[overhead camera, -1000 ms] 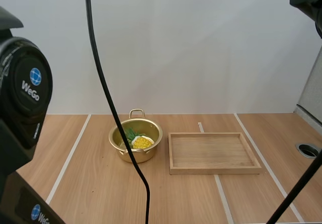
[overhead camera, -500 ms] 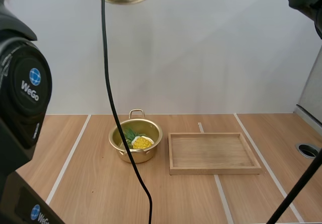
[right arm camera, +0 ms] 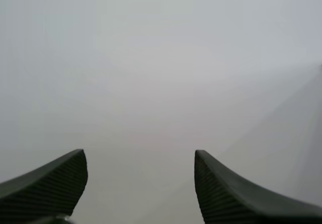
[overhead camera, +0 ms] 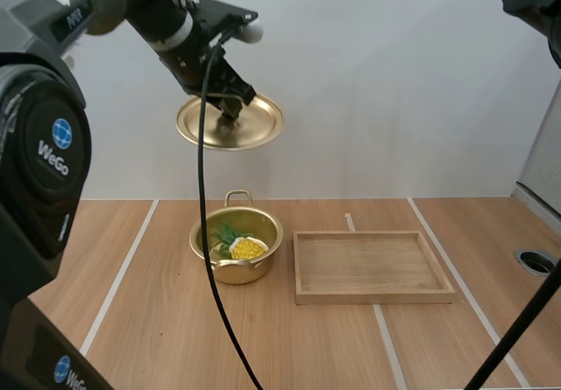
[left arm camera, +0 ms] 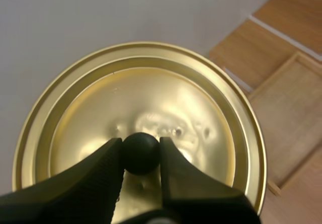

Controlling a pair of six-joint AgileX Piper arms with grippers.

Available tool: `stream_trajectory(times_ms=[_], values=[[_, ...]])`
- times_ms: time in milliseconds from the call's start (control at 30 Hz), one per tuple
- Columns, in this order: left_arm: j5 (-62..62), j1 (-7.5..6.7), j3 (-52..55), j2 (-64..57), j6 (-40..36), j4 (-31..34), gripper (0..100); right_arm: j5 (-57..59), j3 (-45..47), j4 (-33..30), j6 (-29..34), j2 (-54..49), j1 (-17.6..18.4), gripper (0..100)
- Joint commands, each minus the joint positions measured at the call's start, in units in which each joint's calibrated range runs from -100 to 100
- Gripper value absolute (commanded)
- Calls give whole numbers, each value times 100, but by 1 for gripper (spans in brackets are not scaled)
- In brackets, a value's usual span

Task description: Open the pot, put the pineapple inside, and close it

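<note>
In the upper left of the high view, the left gripper (overhead camera: 230,112) hangs in the air with its jaws closed tight on the black knob (left arm camera: 141,154) of the gold lid (overhead camera: 256,127), which hangs tilted under it. Straight below, left of centre on the table (overhead camera: 149,320), the pot (overhead camera: 241,273) stands uncovered with the pineapple (overhead camera: 247,248) lying inside it. Just to its right sits the wooden tray (overhead camera: 377,296), not touching it. The right gripper (right arm camera: 141,183) has its jaws spread wide, with nothing between them.
</note>
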Motion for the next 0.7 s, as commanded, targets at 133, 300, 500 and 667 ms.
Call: stream_trajectory(times_ms=[133,300,500,667], values=[[0,-4,1432,-44,129,-181,0,-47,-9,-52,-29,-53,-19,100],[-813,-4,2293,-44,179,-207,0,-32,-9,-52,-28,-53,-19,100],[-1767,-4,2822,-44,438,-333,0,242,-9,-52,-28,-53,-19,100],[-2479,-4,3116,15,675,-706,0,614,-9,-52,-28,-53,-19,100]])
